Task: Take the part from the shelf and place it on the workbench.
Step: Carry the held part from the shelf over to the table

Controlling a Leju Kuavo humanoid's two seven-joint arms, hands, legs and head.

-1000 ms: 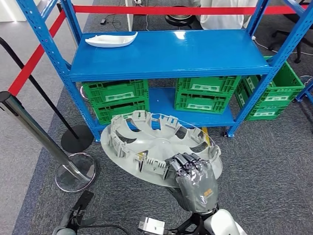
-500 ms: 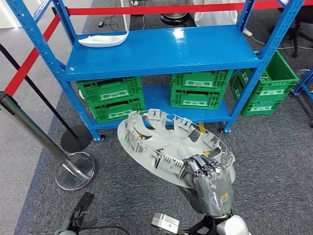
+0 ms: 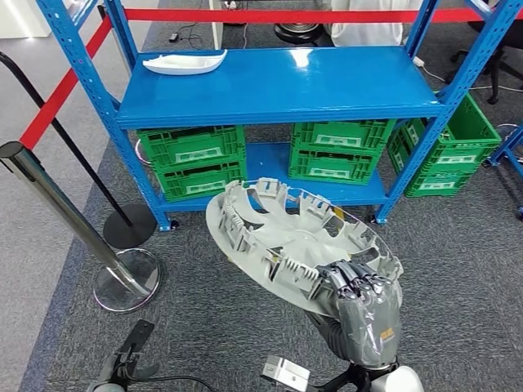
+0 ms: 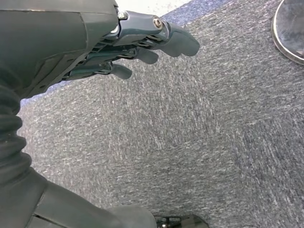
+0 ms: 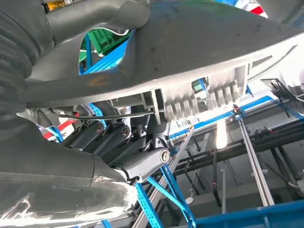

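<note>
Meanwhile, the right hand (image 3: 360, 314) gripped the near rim of the grey wheel cover (image 3: 290, 237), which hung tilted over open grey carpet (image 3: 468, 269), clear of the blue shelf (image 3: 278, 82) and the green crates (image 3: 336, 155) beneath it. The left hand (image 4: 118, 42) held nothing, fingers spread over carpet, while a stanchion base (image 3: 127, 282) stood well off to the cover's left.
</note>
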